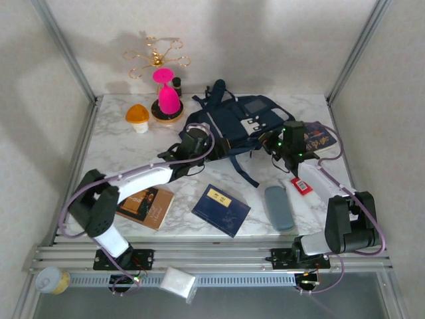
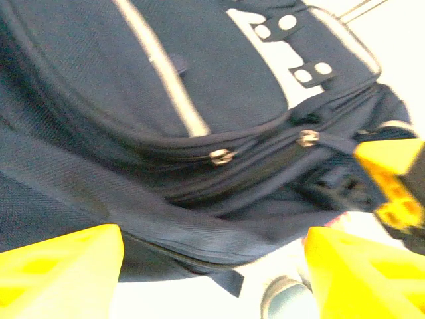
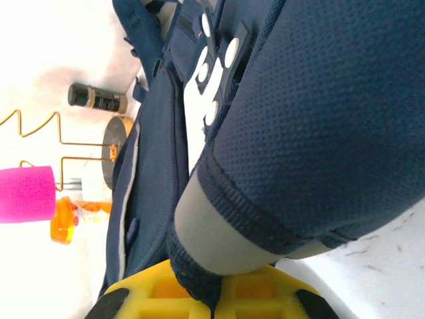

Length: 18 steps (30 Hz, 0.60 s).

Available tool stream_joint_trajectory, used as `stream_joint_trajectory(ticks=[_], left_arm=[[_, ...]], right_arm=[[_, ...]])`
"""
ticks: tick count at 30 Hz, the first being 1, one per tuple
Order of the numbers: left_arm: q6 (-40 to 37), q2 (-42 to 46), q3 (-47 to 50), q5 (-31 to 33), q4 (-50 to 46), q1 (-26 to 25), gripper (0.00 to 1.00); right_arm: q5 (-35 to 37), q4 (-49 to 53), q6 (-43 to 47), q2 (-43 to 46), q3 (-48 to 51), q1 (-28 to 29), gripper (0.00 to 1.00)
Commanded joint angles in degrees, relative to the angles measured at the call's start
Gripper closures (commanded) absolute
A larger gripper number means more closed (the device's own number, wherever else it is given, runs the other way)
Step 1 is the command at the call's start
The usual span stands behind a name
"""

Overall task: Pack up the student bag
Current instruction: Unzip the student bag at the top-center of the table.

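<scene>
The student bag (image 2: 219, 73) is matt woven cloth; zip pulls (image 2: 221, 157) shiny metal.

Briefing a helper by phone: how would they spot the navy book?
Start at the big student bag at the back of the marble table. Toward the near edge lies the navy book, flat. Unlike the brown book left of it and grey case right, it carries a yellow label.

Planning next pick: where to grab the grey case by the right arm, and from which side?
Across its narrow width at mid-length, straight down from above. The grey case lies flat, long and slim, both long sides free; the red item sits clear of its far end.
</scene>
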<state>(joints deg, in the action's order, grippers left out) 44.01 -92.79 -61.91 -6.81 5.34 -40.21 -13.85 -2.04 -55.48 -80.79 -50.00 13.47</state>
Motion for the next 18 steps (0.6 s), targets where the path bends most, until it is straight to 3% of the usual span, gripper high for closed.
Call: stream_joint_trajectory(ticks=[1, 9, 18], left_arm=[[1.6, 4.76, 1.58, 2.15, -3.57, -2.88, 0.28], [3.24, 0.89, -3.43, 4.64, -7.66, -12.84, 0.33], [0.95, -8.8, -10.76, 4.9, -10.41, -13.16, 0.48]], right_arm=[[-1.18, -4.17, -4.04, 0.73, 0.52, 2.22, 1.0], [-0.77, -6.85, -9.49, 1.32, 3.08, 5.34, 1.0], [-1.15, -8.62, -10.26, 1.87, 4.29, 5.95, 1.0]])
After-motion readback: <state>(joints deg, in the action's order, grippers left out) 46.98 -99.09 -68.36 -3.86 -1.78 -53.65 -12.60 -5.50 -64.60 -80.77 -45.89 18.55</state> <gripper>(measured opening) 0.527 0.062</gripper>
